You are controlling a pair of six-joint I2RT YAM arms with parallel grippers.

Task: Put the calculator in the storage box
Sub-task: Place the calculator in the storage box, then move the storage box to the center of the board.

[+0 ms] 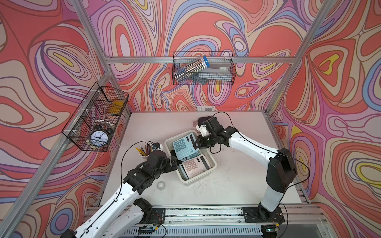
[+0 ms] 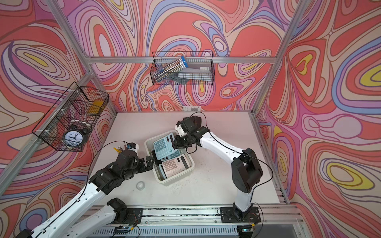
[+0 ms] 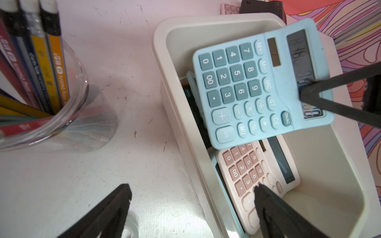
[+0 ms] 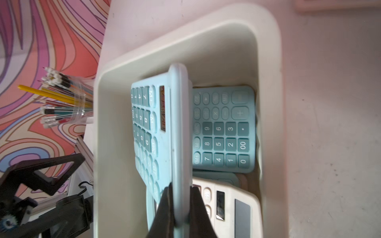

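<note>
1. 2 grippers: our right gripper point(image 4: 178, 191) clamps the blue calculator point(image 3: 257, 82), tilted over the storage box point(image 3: 159, 51); left gripper point(image 3: 191, 187) gapes wide astride its left wall.
2. Next we lower, then release.

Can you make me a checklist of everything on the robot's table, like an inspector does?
Surface: white table, scuffed and stained.
Job's things: blue calculator tilted over the storage box, not released; pink calculator and second blue calculator lie inside.
Clutter: pencil cup, tape roll, spare calculator behind the right arm.
Grippers: right pincer shut on the blue calculator's screen end; left pincer open, straddling the box's wall.
Cables: black cable loops off each arm, none snagged.
Surroundings: side wire basket holding alarm clock, back wire basket holding pencil tube, swirly walls.
</note>
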